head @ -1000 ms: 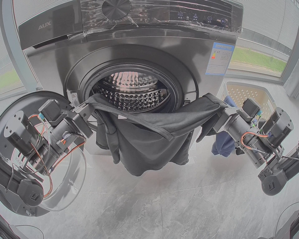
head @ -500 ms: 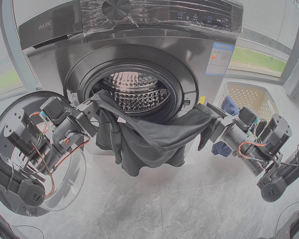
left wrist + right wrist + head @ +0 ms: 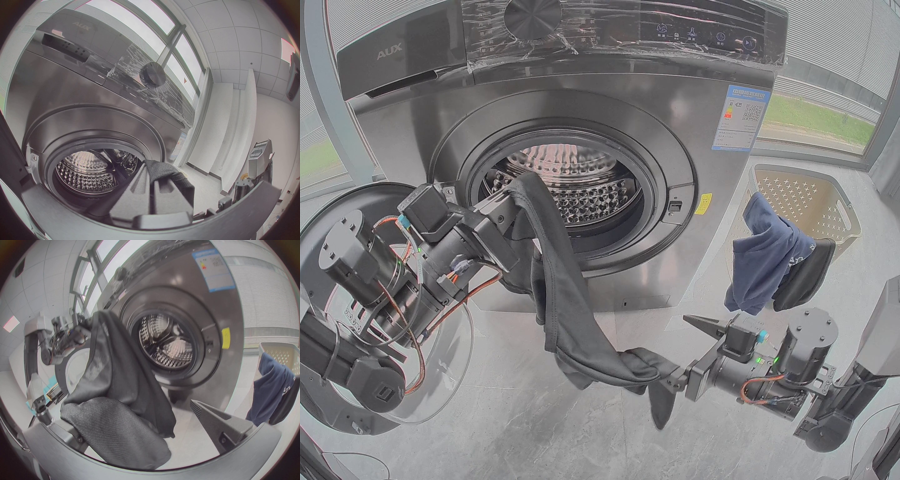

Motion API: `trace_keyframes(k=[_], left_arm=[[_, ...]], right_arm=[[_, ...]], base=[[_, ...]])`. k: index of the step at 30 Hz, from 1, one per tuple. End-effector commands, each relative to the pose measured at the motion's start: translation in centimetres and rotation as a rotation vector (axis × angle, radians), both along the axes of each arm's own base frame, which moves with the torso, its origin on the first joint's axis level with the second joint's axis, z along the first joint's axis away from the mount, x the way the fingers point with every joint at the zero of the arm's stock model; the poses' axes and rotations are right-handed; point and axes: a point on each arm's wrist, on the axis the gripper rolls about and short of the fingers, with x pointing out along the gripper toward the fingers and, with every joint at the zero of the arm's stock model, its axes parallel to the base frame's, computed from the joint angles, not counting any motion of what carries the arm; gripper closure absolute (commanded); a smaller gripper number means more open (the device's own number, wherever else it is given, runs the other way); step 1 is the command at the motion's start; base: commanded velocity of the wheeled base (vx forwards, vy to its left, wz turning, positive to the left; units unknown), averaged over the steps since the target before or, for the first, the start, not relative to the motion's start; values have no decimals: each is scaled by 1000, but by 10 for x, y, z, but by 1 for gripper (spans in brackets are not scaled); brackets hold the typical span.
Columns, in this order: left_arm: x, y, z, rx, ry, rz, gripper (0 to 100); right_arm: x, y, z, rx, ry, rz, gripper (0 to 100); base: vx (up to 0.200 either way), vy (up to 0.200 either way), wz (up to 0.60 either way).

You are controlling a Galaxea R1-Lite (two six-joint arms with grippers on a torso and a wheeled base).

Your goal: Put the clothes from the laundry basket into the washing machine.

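Observation:
My left gripper [image 3: 509, 201] is shut on one end of a black garment [image 3: 565, 312] at the left rim of the washing machine's open drum [image 3: 569, 181]. Its closed fingers [image 3: 140, 187] pinch black cloth [image 3: 167, 175] in front of the drum [image 3: 84, 175]. The garment hangs down from there, and its lower end drapes over one finger of my right gripper [image 3: 678, 350], which is open and low above the floor. In the right wrist view the cloth [image 3: 118, 415] covers one finger while the other finger [image 3: 218, 424] is bare.
The round door [image 3: 337, 206] stands open on the left behind my left arm. A beige laundry basket [image 3: 800, 187] sits right of the machine, with a navy garment [image 3: 765, 256] and a dark one [image 3: 806, 275] hanging over its rim. Grey floor lies in front.
My right gripper has dropped low toward the middle and opened, so the garment no longer stretches between the arms. My left gripper has moved closer to the drum opening.

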Motion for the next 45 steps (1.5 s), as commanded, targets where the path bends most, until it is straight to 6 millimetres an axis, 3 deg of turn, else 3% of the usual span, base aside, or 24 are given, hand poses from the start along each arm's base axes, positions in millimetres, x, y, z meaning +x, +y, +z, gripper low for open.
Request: trace_keyframes(k=[1,4,11,20,27,33,45], left_arm=[[2,-3,-4,4,11,-3,100],[1,-2,-2,0,8,-1,100],[1,-2,-1,-3,3,-1,100],[-1,-2,3,-9,-7,-1,100],[-3,-3,4,-9,-13,-10,100],[-18,-5,19,-36,-59,-54,100],[-24,-4,23,-44,-75,-68,100]], right_arm=[[0,10,-44,-109,120,33,0],[-1,10,-60,-148,171,37,0],[-9,18,-75,-186,216,76,0],[-7,28,-78,-178,204,91,0],[29,61,-57,-42,64,77,0],[61,91,-50,46,-35,77,0],[112,103,-48,119,-148,19,0]], base=[[0,0,0],[0,0,0],[0,0,0],[0,0,0],[0,0,0],[0,0,0],[0,0,0]])
